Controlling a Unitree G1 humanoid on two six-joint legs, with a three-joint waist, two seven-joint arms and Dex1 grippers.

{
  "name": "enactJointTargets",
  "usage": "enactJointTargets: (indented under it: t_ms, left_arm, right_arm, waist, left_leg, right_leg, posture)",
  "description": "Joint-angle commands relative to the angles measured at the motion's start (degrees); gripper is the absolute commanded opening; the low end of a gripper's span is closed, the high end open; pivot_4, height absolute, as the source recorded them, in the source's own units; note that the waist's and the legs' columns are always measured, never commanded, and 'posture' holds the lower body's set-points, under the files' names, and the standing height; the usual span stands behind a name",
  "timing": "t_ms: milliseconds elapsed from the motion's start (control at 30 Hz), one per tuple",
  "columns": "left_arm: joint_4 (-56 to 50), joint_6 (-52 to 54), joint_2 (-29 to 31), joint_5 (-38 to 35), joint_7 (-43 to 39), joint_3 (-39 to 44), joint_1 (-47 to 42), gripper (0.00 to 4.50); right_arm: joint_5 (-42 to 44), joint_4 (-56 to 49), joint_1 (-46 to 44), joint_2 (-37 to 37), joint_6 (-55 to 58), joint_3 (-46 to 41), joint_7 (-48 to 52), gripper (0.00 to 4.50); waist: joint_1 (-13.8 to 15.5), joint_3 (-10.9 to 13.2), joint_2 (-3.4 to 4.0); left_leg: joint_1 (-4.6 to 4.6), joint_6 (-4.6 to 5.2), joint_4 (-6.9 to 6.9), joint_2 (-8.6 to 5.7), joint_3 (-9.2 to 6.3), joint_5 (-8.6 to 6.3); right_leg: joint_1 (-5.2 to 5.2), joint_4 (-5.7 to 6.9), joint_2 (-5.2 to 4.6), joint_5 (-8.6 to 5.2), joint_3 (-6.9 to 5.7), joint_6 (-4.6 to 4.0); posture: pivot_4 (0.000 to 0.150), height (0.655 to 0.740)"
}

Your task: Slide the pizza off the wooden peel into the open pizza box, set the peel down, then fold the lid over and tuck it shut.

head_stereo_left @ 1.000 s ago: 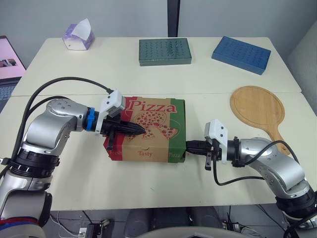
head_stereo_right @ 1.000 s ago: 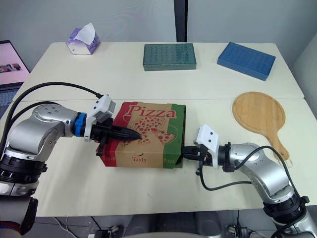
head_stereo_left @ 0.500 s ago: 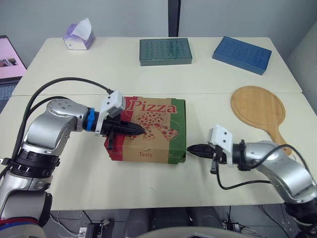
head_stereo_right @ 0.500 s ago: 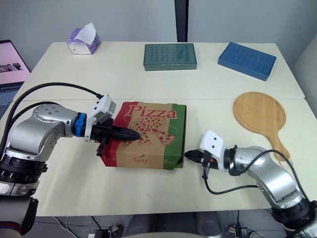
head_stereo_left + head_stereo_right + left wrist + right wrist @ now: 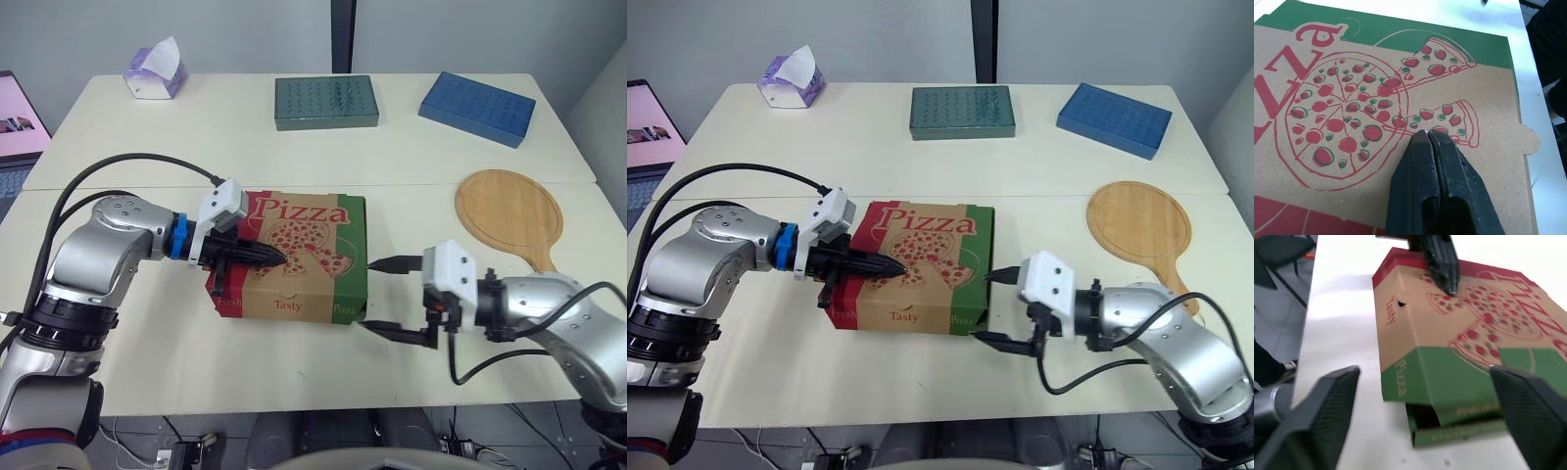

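The printed pizza box (image 5: pixel 294 259) lies on the table with its lid down. My left gripper (image 5: pixel 279 259) is shut, its tip (image 5: pixel 1427 134) resting on the lid over the pizza drawing. My right gripper (image 5: pixel 370 296) stands wide open just off the box's green right side, one finger (image 5: pixel 1327 406) on each side of that corner and nothing between them. In the right wrist view a dark gap (image 5: pixel 1425 418) shows under the lid's green edge. The round wooden peel (image 5: pixel 509 215) lies flat at the right, bare.
At the table's back stand a tissue box (image 5: pixel 155 73), a dark green box (image 5: pixel 326 102) and a blue box (image 5: pixel 477 108). A laptop screen (image 5: pixel 20 117) shows at the far left. The table's front edge runs close behind my right arm.
My right gripper has drawn back from the box's right side and opened wide. The left gripper and the box have stayed where they were.
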Motion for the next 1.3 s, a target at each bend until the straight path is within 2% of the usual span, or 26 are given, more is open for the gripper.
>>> enactJointTargets:
  t_ms: [33,367,833,1300]
  left_arm:
    - [-0.17,-0.43,0.26,0.23,-0.31,0.47,-0.85,0.00]
    - [-0.72,-0.09,0.43,-0.19,-0.53,0.62,-0.79,0.00]
    - [-0.86,0.16,1.22,-0.48,-1.40,0.69,-1.33,0.00]
    - [-1.76,-1.95,2.32,1.70,-1.12,-0.07,2.12,0.00]
  right_arm:
    - [-6.82,0.01,-0.89,0.90,-4.96,4.42,-2.08,4.43]
    - [-16.17,5.63,-2.80,4.69,-10.60,7.19,-5.50,4.43]
    - [-15.35,6.17,-4.77,9.38,-8.40,4.47,-6.83,4.43]
    - [-19.81,7.04,0.40,9.20,-8.63,8.31,-8.34,4.43]
  waist:
    - [0.00,0.00,0.00]
    - [0.00,0.00,0.00]
    - [-0.11,0.00,0.00]
    - [-0.38,-0.01,0.01]
  left_leg:
    - [0.00,0.00,0.00,0.00,0.00,0.00]
    - [0.01,-0.01,0.00,0.01,-0.01,0.00]
    - [0.02,-0.01,0.01,0.01,-0.02,0.00]
    - [0.04,0.00,0.01,0.01,-0.01,0.00]
  right_leg:
    - [0.00,-0.01,0.00,0.00,0.00,0.00]
    - [-0.01,0.01,0.00,0.00,0.00,0.00]
    - [-0.01,0.05,0.00,0.00,-0.01,0.00]
    - [-0.01,0.08,0.01,0.00,0.01,0.00]
  posture:
    - [0.150,0.7400]
    - [0.150,0.7400]
    - [0.150,0.7400]
    - [0.150,0.7400]
